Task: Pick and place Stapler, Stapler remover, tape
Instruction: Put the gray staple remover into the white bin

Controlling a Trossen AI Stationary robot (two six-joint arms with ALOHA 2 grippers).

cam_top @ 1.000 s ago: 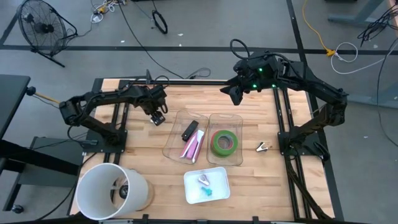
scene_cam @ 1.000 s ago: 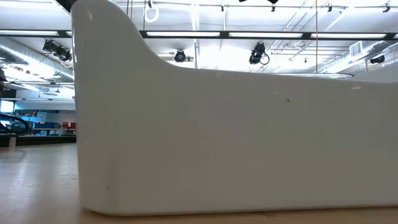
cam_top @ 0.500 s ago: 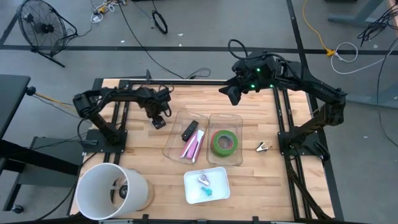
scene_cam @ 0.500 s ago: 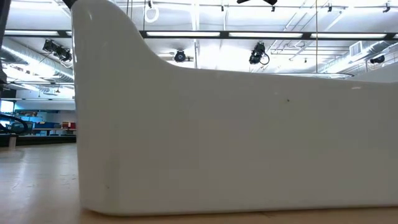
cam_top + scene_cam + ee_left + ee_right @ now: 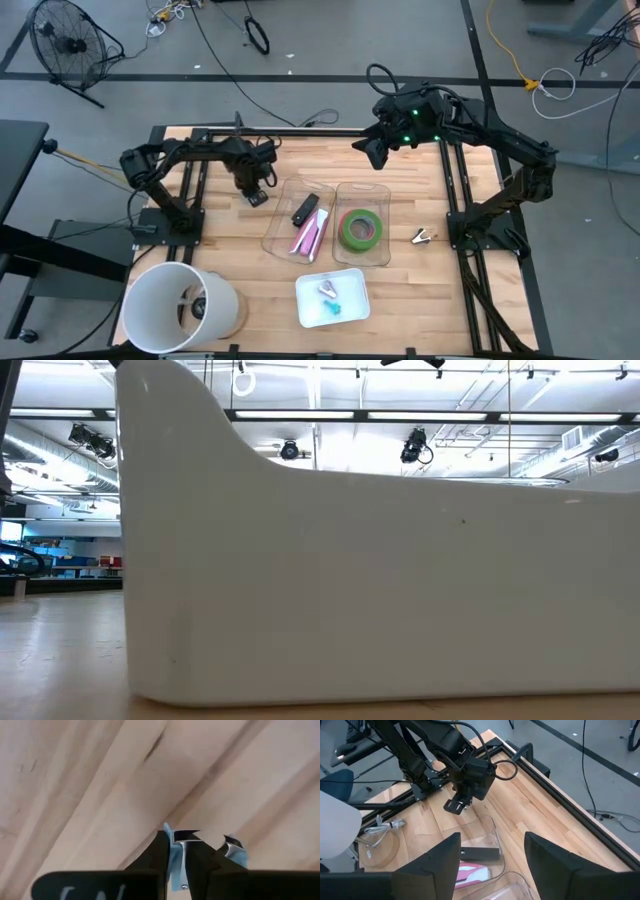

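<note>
A black stapler [image 5: 305, 209] lies in the left of two clear trays [image 5: 283, 225] at mid-table. A green tape ring [image 5: 361, 228] lies flat in the right clear tray [image 5: 385, 250]. A small metal item rests on the bare wood to the right of the trays. My left gripper [image 5: 257, 196] points down just over the wood, left of the stapler's tray. Its fingers [image 5: 172, 855] are drawn together with the light-blue stapler remover between them. My right gripper [image 5: 364, 152] hangs open above the table's far middle, holding nothing.
A pink object [image 5: 308, 237] lies beside the stapler in its tray. A white tray [image 5: 350, 312] with small items sits near the front edge, and its wall [image 5: 380, 580] fills the low view. A white bucket [image 5: 175, 305] stands at the front left. Black arm frames flank the table.
My left arm has folded back: its shoulder and elbow have swung toward the table. Its gripper stays at nearly the same spot left of the clear trays. The stapler and tape lie as before; the stapler remover is now in my left gripper.
</note>
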